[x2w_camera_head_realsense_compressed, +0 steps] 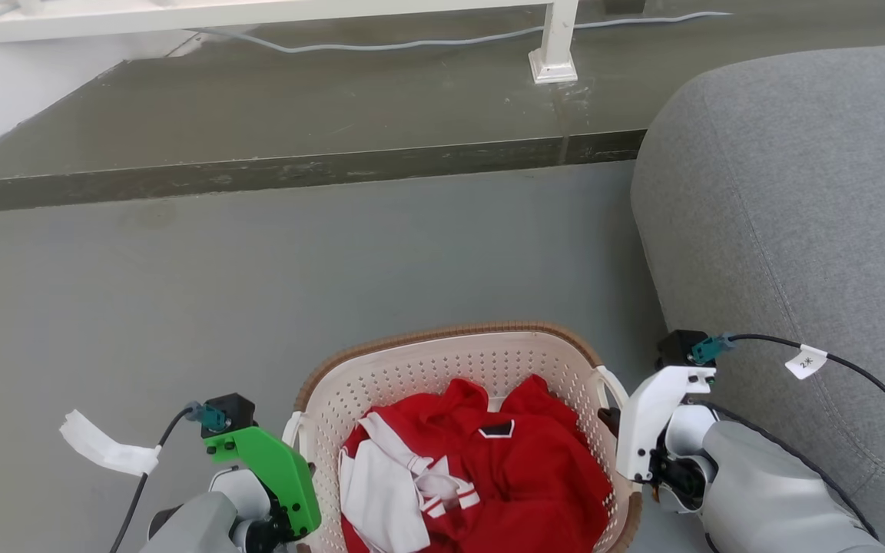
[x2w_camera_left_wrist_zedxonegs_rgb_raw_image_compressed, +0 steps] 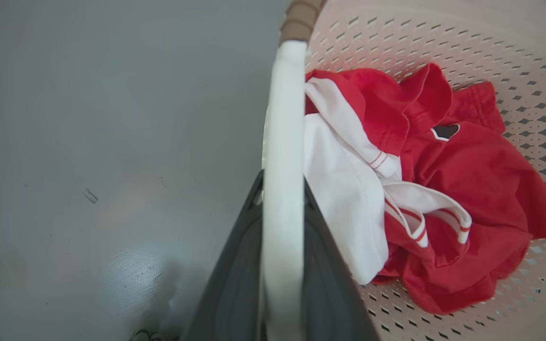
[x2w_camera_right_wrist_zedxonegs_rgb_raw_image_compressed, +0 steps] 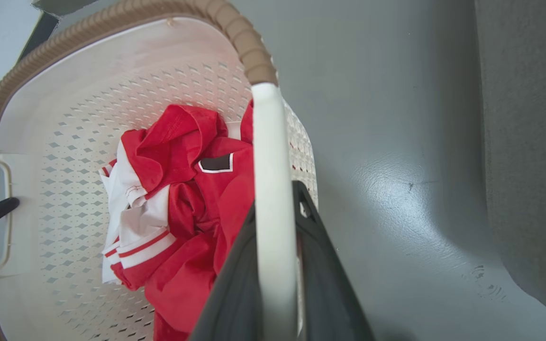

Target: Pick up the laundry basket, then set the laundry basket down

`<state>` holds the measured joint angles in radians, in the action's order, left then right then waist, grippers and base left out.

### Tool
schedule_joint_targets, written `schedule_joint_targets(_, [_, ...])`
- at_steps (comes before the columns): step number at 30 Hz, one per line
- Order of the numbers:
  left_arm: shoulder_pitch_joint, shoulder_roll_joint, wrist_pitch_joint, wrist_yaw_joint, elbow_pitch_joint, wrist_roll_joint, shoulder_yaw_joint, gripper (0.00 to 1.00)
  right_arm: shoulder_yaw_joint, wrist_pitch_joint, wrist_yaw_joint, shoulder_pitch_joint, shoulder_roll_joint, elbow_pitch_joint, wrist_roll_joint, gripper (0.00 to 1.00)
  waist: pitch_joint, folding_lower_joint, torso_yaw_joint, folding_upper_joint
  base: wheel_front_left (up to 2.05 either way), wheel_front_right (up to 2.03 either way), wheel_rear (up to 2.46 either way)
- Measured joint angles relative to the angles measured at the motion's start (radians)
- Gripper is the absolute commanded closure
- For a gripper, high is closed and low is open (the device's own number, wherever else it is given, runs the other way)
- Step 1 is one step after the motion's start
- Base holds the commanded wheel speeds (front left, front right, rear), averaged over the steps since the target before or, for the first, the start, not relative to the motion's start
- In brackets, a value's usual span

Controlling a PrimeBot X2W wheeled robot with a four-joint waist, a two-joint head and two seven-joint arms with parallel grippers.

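Head view | laundry basket (x2w_camera_head_realsense_compressed: 412, 370) held between the arms, over floor (x2w_camera_head_realsense_compressed: 335, 253) beside sofa (x2w_camera_head_realsense_compressed: 796, 192) | left gripper (x2w_camera_left_wrist_zedxonegs_rgb_raw_image_compressed: 282, 189), right gripper (x2w_camera_right_wrist_zedxonegs_rgb_raw_image_compressed: 277, 201) each clamped on side handles (x2w_camera_left_wrist_zedxonegs_rgb_raw_image_compressed: 283, 118) | pick-up judged underway | level, simultaneous lift required

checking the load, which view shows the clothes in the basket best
Left wrist view: the red and white clothes lie nearly whole in the laundry basket. In the right wrist view a handle hides part; the head view crops them at its bottom edge.
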<state>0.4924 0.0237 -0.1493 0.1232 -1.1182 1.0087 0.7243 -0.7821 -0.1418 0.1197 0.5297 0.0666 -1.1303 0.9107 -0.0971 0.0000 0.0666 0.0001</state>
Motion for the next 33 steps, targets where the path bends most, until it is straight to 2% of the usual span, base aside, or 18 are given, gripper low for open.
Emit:
schedule_joint_targets(22, [0.001, 0.005, 0.001, 0.0, 0.001, 0.02, 0.018, 1.0, -0.023, 0.006, 0.0, 0.005, 0.004, 0.0, 0.02, 1.0, -0.017, 0.0, 0.0, 0.0, 0.0, 0.0, 0.0])
schedule_joint_targets(33, [0.042, 0.018, 0.038, 0.0, 0.018, 0.02, 0.021, 1.0, -0.027, 0.037, 0.0, 0.047, 0.011, 0.015, 0.024, 1.0, -0.074, 0.0, 0.003, 0.0, 0.0, 0.0, 0.0])
